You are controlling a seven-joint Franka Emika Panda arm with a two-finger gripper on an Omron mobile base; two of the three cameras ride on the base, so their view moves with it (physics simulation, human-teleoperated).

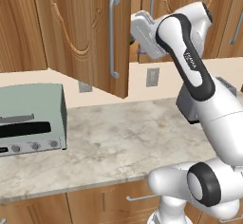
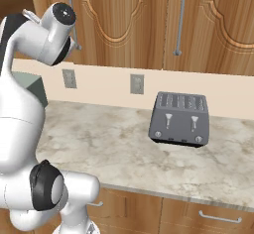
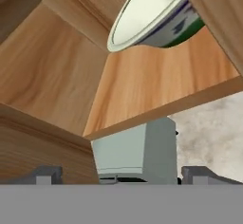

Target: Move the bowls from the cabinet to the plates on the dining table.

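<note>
Cabinet (image 1: 85,28) stands with one door swung out above the marble counter (image 1: 123,137). Toaster oven (image 1: 31,121) sits at its left end. One bowl (image 3: 152,19) (blue-patterned) rests on the cabinet shelf. Fingers (image 3: 121,176) spread apart, grasping nothing, short of the bowl.

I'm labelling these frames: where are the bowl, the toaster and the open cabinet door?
bowl (image 3: 152,21), hand view, pale inside.
toaster (image 2: 179,119), right base view, front face.
open cabinet door (image 1: 85,33), left base view, carved panel.
</note>
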